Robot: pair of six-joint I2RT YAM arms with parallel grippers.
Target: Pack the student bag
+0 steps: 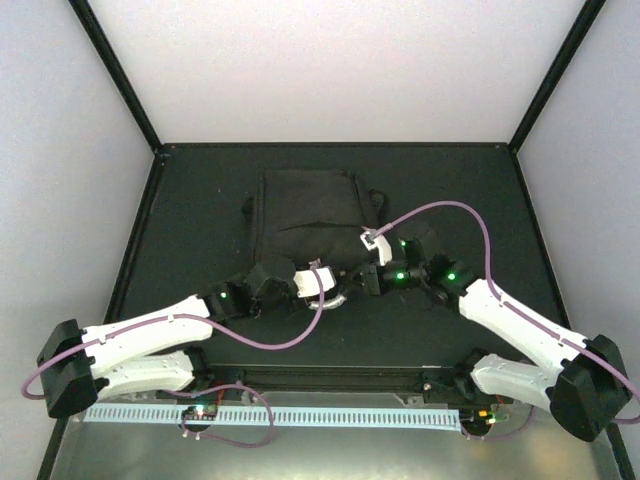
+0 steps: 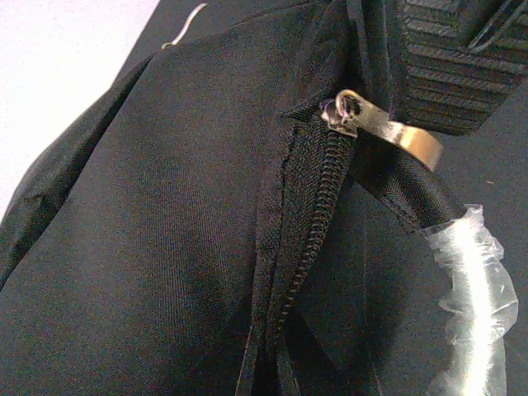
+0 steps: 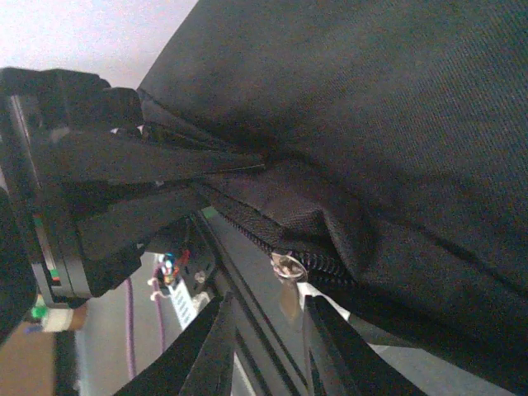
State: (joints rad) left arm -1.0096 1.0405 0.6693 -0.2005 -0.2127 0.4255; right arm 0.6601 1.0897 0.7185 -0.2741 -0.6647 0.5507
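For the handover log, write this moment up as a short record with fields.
bag: student bag, lying flat on the table
zipper: metal zipper pull at the bag's near edge
handle: plastic-wrapped handle just beside the pull
left gripper: shut, pinching a fold of bag fabric next to the zipper
right gripper: open, one finger on either side of the pull, not clamped on it
stage: zipper being approached, no grip on the pull yet

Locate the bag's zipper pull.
Right wrist view: the zipper pull hangs at the edge of the student bag, just off the tips of the open right gripper, the left gripper at frame left.
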